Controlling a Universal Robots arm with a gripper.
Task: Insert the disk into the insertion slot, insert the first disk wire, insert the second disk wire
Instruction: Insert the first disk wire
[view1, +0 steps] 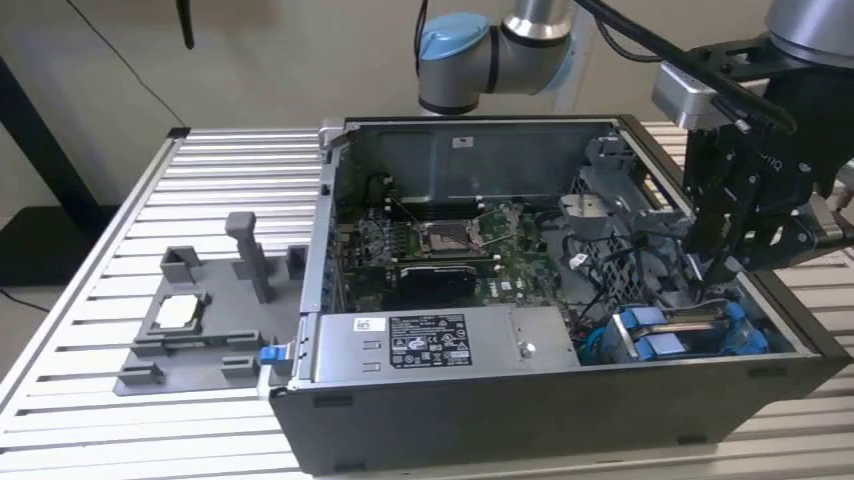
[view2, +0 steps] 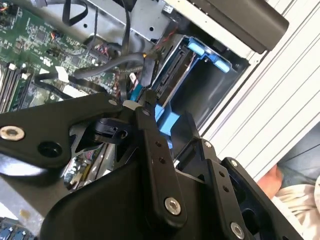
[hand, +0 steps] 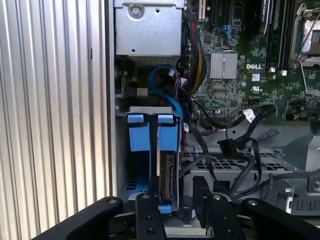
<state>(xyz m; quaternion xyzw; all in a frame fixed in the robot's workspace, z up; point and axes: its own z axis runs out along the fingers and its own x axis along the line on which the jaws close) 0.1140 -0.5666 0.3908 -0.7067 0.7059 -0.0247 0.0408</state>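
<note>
Open computer case (view1: 534, 420) on a slatted metal surface (view1: 227, 170), with the motherboard (view1: 447, 245) and the long grey power-supply box (view1: 427, 345) exposed. The insertion slot (view1: 687, 330) lies in the case corner at the exterior view's right, beside the power-supply box. In the first wrist view the slot (hand: 150, 165) carries blue clips (hand: 139, 132) at its end. The disk (hand: 169, 175) stands on edge inside it, its connector edge turned toward the arm. The hand (view1: 721, 272) hangs just above the slot. In both wrist views its fingers (hand: 150, 215) stand apart, the hand (view2: 166, 114) open and clamping nothing. Loose black cables (hand: 250, 117) lie beside the bay. A grey fixture (view1: 200, 320) sits on the surface at the exterior view's left.
</note>
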